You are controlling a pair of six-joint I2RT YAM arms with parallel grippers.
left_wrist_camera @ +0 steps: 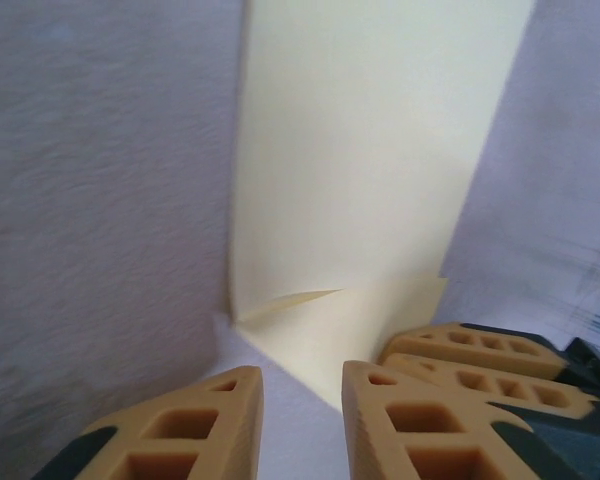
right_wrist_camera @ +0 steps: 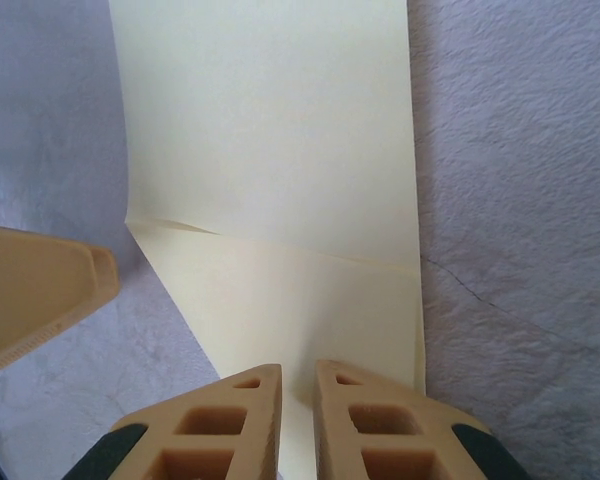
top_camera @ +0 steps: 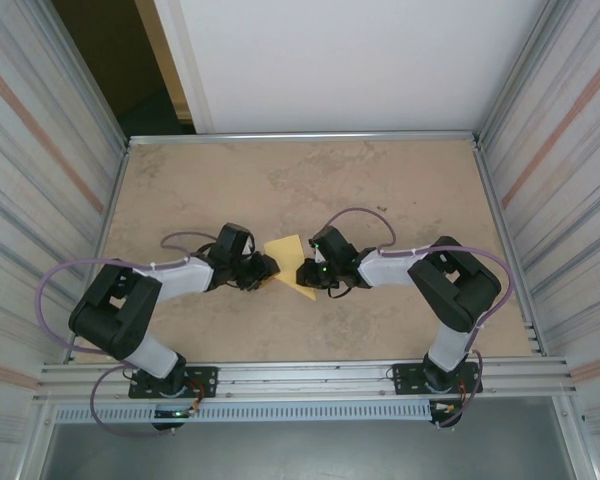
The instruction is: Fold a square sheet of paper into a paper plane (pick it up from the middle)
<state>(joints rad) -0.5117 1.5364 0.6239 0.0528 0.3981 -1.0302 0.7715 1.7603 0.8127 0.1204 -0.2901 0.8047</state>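
Observation:
The square sheet of paper (top_camera: 285,252) (left_wrist_camera: 370,150) (right_wrist_camera: 270,150) is pale yellow and partly folded, with a diagonal flap and a pointed near end. It lies mid-table between both grippers. My left gripper (top_camera: 270,272) (left_wrist_camera: 302,372) stands open at the paper's pointed corner, with bare table in the gap between its fingers. My right gripper (top_camera: 305,272) (right_wrist_camera: 297,368) is shut on the sheet, which runs into the narrow slit between its fingers. In the left wrist view the right gripper's fingers (left_wrist_camera: 480,365) rest against the paper's edge. A left finger (right_wrist_camera: 40,290) shows in the right wrist view.
The beige marbled table (top_camera: 380,190) has free room behind and to both sides of the paper. Corrugated metal walls (top_camera: 40,150) (top_camera: 570,150) close in left and right. An aluminium rail (top_camera: 310,378) carrying both arm bases runs along the near edge.

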